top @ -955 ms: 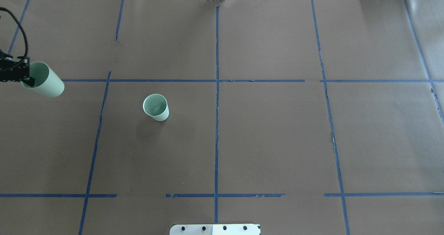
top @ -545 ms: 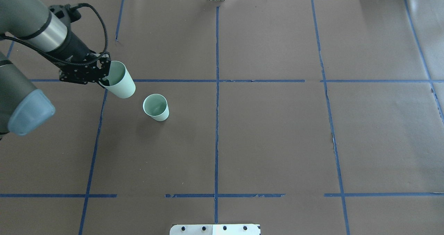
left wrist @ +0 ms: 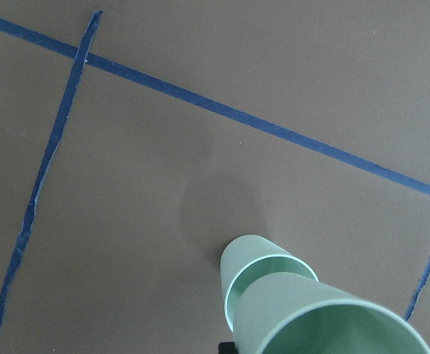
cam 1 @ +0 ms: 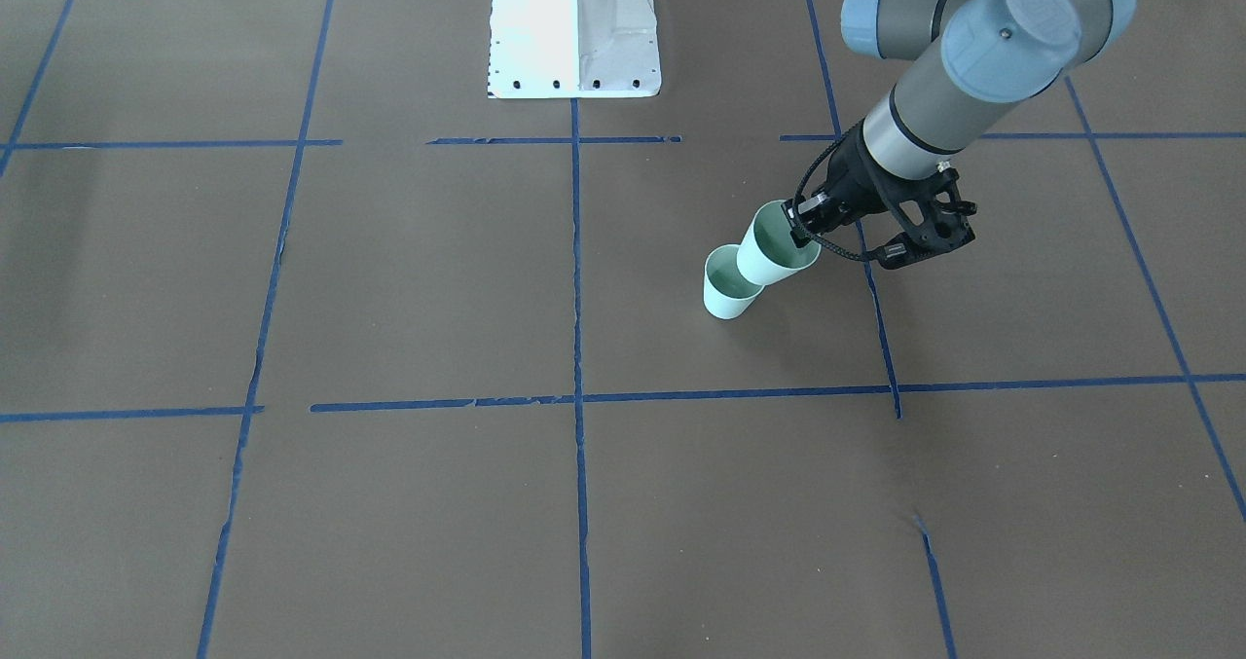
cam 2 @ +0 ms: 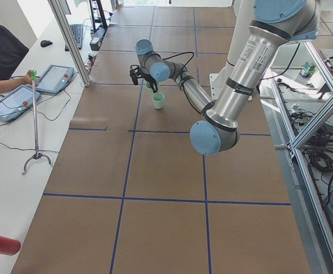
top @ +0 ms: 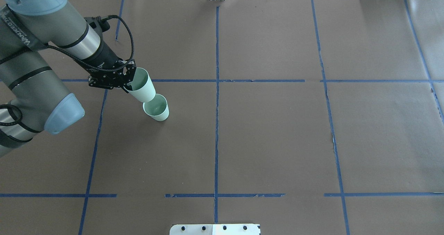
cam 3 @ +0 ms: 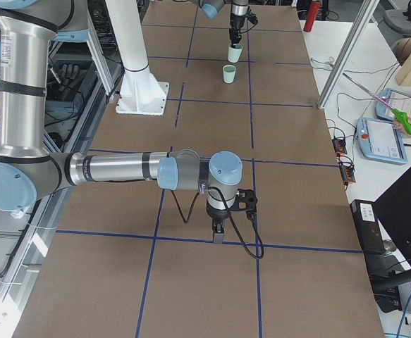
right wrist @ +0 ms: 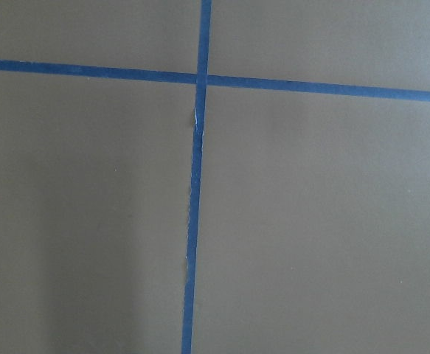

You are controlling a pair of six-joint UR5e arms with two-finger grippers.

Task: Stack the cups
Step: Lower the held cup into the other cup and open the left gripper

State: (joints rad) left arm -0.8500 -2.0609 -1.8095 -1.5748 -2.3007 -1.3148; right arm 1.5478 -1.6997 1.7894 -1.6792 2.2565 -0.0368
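Observation:
A pale mint-green cup [top: 158, 109] stands upright on the brown table, left of centre; it also shows in the front view [cam 1: 725, 294]. My left gripper [top: 129, 85] is shut on the rim of a second, identical cup [top: 142, 87] and holds it tilted in the air. Its base is at the standing cup's rim, overlapping the mouth. I cannot tell whether they touch. The left wrist view shows the held cup [left wrist: 333, 324] in front of the standing cup [left wrist: 248, 258]. My right gripper [cam 3: 218, 236] hangs low over the table far from the cups; I cannot tell if it is open.
Blue tape lines [top: 217, 89] divide the brown table cover into squares. The white robot base plate [cam 1: 574, 26] sits at the table's robot side. Operators with tablets [cam 2: 52, 80] sit beyond the far edge.
My left arm has swung in from the left edge toward the right, carrying the tilted cup up to the standing cup. The standing cup has not moved.

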